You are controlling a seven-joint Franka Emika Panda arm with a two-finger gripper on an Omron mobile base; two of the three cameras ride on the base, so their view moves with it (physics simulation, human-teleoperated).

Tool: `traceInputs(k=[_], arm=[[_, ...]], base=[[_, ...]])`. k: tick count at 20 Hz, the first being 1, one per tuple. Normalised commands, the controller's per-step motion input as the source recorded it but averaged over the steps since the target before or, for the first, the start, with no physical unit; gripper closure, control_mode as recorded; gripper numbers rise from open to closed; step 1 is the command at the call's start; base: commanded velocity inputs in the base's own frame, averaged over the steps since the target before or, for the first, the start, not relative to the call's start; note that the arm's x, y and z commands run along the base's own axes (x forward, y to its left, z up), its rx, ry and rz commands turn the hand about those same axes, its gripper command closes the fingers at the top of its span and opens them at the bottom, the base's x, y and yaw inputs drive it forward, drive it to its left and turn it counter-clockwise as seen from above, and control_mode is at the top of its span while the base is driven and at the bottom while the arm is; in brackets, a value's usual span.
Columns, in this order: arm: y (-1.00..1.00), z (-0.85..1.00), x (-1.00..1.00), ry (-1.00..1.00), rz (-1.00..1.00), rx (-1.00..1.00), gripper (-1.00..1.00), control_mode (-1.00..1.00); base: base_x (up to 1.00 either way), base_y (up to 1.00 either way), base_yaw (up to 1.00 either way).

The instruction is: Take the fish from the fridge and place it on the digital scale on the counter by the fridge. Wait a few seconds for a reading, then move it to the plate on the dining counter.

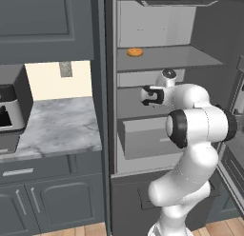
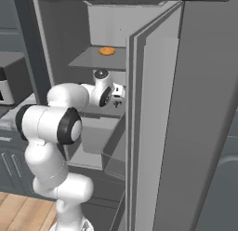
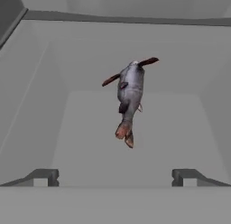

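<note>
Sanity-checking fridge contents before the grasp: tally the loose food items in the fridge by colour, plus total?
Grey: 1, the fish, lying on a pale floor inside the fridge, ahead of the open gripper.
Orange: 1, a small round item on the upper shelf.
Total: 2
</note>
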Motion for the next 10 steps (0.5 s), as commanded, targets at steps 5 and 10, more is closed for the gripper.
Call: traceInputs(k=[5,10], arm=[[-0.05,-0.41,0.54,0.00,-0.01,0.01,-1.00,-1.00],[-0.10,-0.36,0.53,0.00,0.00,0.01,-1.00,-1.00]], base=[[0.00,0.00,0.00],[0.00,0.00,0.00]])
